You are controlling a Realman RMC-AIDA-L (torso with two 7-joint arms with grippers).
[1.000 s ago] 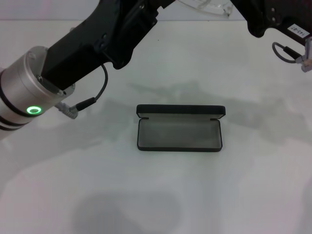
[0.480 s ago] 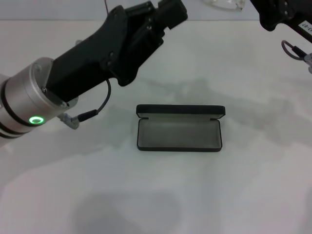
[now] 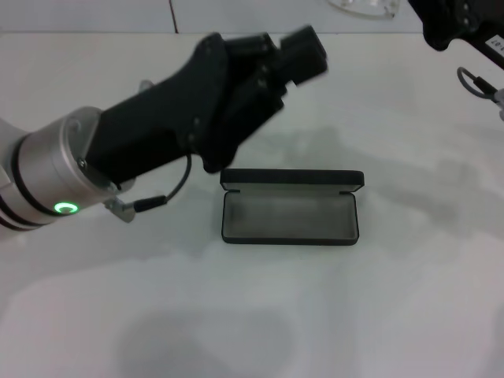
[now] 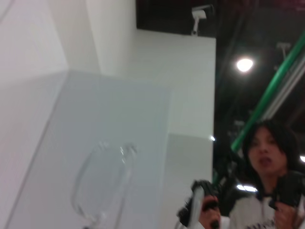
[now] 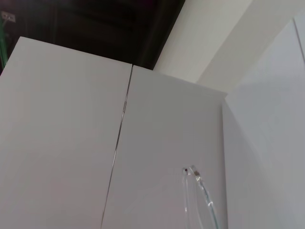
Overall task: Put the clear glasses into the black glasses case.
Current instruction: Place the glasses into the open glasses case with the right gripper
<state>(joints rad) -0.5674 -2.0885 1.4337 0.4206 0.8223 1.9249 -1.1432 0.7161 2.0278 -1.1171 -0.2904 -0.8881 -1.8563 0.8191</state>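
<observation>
Open case on the tabletop, glasses held high at the far edge.

The case [image 3: 290, 209] lies open on the white tabletop [image 3: 331, 315], grey lining up, lid standing at its far side. The left gripper [image 3: 303, 55] hangs above and behind the case's left end, apart from it; whether it is spread or pressed together cannot be told. The glasses [image 3: 364, 7] show only as a clear sliver at the top of the head view, beside the right arm [image 3: 453, 20]; the right gripper itself is out of sight. A clear lens [image 4: 102, 183] shows in the left wrist view, a thin clear arm [image 5: 200, 200] in the right wrist view.
</observation>
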